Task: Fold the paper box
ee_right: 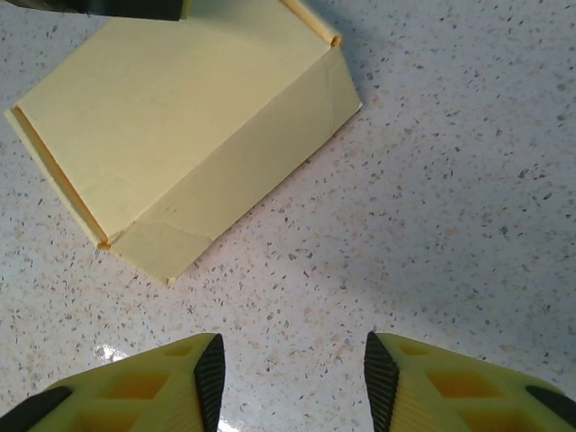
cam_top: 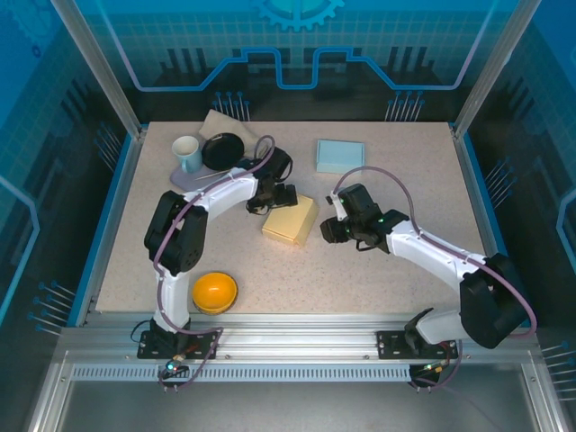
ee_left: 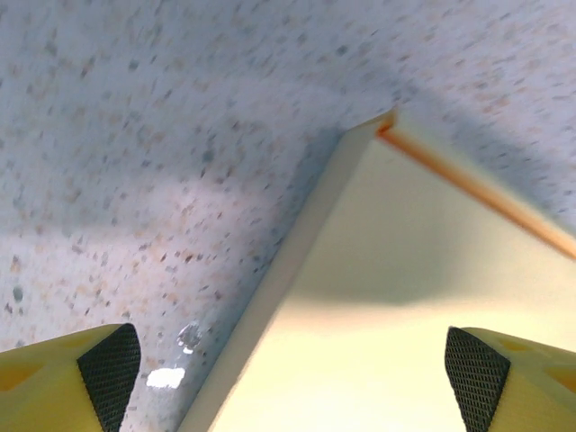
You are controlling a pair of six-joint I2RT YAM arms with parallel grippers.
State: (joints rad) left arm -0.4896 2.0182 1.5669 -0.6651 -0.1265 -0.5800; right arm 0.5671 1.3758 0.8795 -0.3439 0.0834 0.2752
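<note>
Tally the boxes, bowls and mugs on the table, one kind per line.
Boxes: 2, the yellow paper box and the light blue box
Bowls: 2, the orange bowl and the black bowl
Mugs: 1, the mug
Total: 5

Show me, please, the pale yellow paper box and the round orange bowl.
pale yellow paper box [cam_top: 290, 220]: top external view, centre of its top face.
round orange bowl [cam_top: 214, 292]: top external view, its inner bottom.
</note>
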